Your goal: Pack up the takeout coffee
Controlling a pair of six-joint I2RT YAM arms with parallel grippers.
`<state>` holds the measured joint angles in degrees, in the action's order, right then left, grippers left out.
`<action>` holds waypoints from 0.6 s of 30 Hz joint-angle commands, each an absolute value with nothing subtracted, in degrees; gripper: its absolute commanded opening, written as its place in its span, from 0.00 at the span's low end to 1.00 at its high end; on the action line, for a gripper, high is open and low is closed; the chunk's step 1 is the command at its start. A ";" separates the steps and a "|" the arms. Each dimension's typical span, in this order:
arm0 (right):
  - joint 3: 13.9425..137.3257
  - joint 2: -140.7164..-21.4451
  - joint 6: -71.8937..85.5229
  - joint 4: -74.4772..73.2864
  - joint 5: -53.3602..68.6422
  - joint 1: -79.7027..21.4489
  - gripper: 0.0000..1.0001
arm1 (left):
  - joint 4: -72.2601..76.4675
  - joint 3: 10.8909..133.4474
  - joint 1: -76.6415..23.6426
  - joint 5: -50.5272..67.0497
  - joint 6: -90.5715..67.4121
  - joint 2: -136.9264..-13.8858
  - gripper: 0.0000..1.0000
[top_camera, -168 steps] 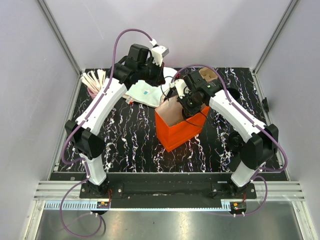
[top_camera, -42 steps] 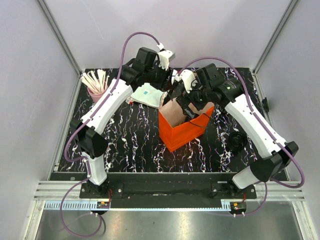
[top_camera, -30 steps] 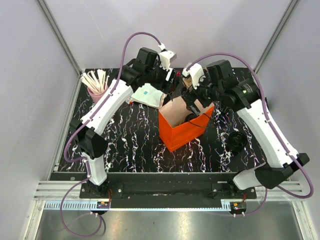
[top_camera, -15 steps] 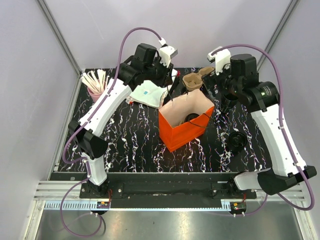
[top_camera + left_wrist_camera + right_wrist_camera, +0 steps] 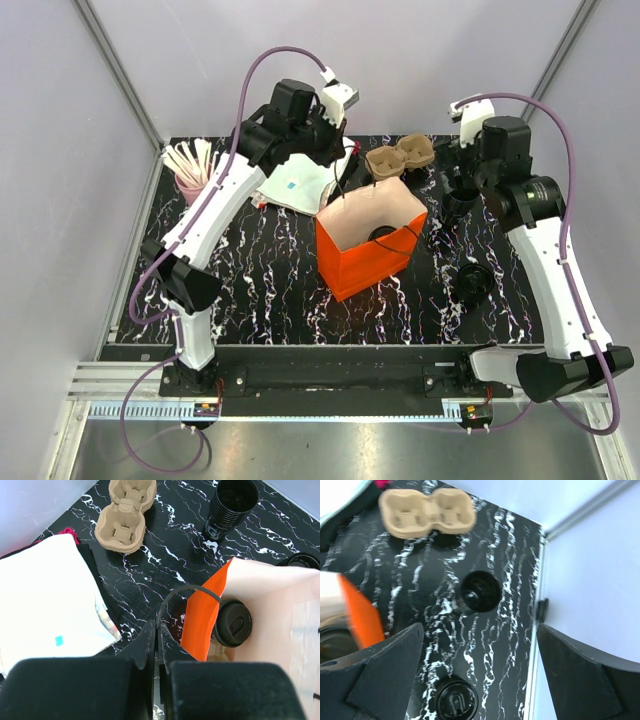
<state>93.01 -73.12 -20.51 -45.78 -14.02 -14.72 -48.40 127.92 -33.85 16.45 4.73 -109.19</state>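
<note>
The takeout coffee [image 5: 383, 235], a small black cup with a lid, stands inside the orange paper bag [image 5: 365, 262]. In the left wrist view the takeout coffee [image 5: 232, 623] sits just behind the bag's orange wall [image 5: 202, 620]. My left gripper [image 5: 345, 152] hangs over the bag's back left corner. Its jaws [image 5: 156, 630] are shut on the thin black bag handle [image 5: 186, 591], which loops out from the tips. My right gripper [image 5: 458, 168] hovers open at the back right with nothing between its fingers [image 5: 375, 672].
A brown two-hollow cardboard tray [image 5: 400, 157] lies behind the bag. A stack of black cups [image 5: 458, 205] stands to the bag's right. A black lidded round thing [image 5: 473, 280] sits nearer. White napkins [image 5: 295, 185] and a pink cup of stirrers [image 5: 190, 165] are at the back left.
My right arm has pulled up and away from the bag to the back right, now open. My left gripper has shut on the bag handle. The coffee stays in the bag.
</note>
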 commanded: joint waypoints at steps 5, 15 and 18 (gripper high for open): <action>89.04 -69.53 -18.28 -37.97 -15.73 -7.57 1.00 | -47.46 132.27 -34.28 15.73 6.06 -110.56 0.00; 85.52 -69.35 -15.47 -35.33 -13.72 -1.32 1.00 | -46.23 138.34 -35.24 12.13 6.68 -114.78 0.00; 84.82 -69.35 -15.12 -35.07 -13.28 -0.62 1.00 | -44.21 138.51 -35.86 10.72 7.03 -115.40 0.00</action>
